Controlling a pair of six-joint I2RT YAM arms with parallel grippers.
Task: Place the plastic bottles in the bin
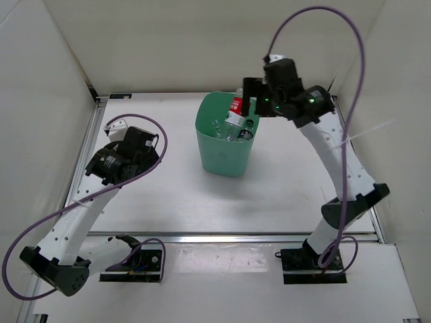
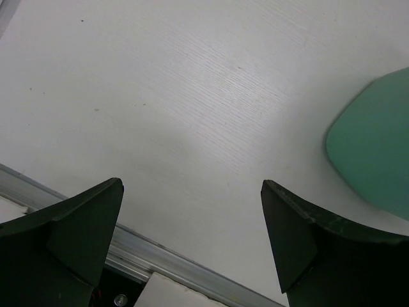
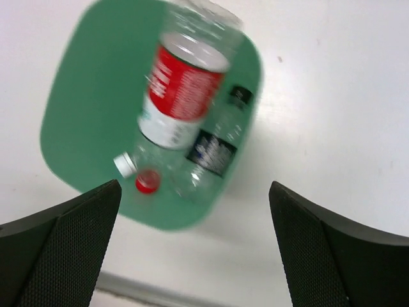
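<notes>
White table point(image 1: 168, 208), green bin point(image 1: 225, 161) toward far edge, centre. Right gripper point(image 3: 195, 184) above bin, jaws wide, empty; red-label bottle point(image 3: 182, 83) blurred at bin mouth, other bottles point(image 3: 211, 150) inside. Left gripper point(image 2: 192, 184) wide, empty, near left edge.

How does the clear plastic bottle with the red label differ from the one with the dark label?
The red-labelled clear plastic bottle sticks out past the mint-green plastic bin's rim; the dark-labelled clear plastic bottle lies wholly inside. The red-labelled bottle looks blurred; the dark-labelled bottle, sharper. Both are clear plastic.

Right hand point(image 1: 250, 98) over the bin point(image 1: 225, 156) — red-labelled bottle point(image 1: 235, 112) at its mouth.
</notes>
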